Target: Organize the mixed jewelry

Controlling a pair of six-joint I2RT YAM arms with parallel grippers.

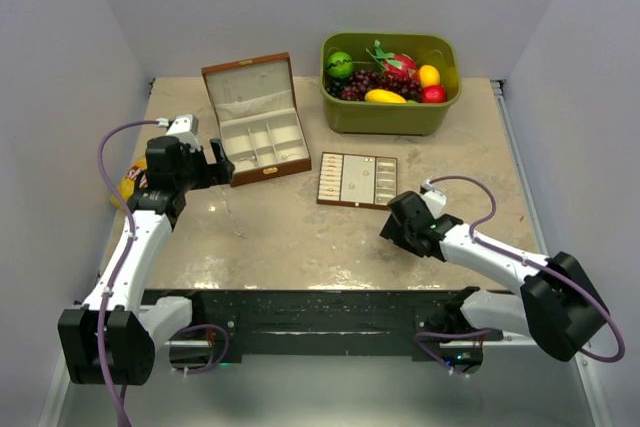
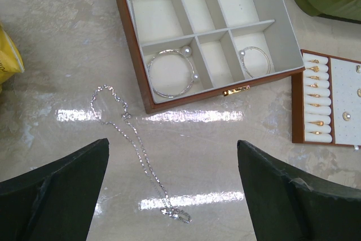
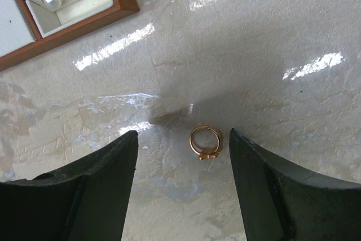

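left gripper [image 2: 172,159]: wide open, nothing in it, hanging over the chain [image 2: 128,118]
chain: loose on the table [image 2: 62,43], just beside the box [image 2: 131,55]
hoops: bigger hoop [image 2: 169,95] and smaller hoop [image 2: 255,76] sit in the box's clasp-side row, one at each end
right gripper [image 3: 183,139]: open too, gold ring [image 3: 204,153] on the table between its fingers, touching neither

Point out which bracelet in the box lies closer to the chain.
The larger bracelet, in the corner compartment of the box next to the chain. The smaller bracelet sits two compartments over, toward the tray.
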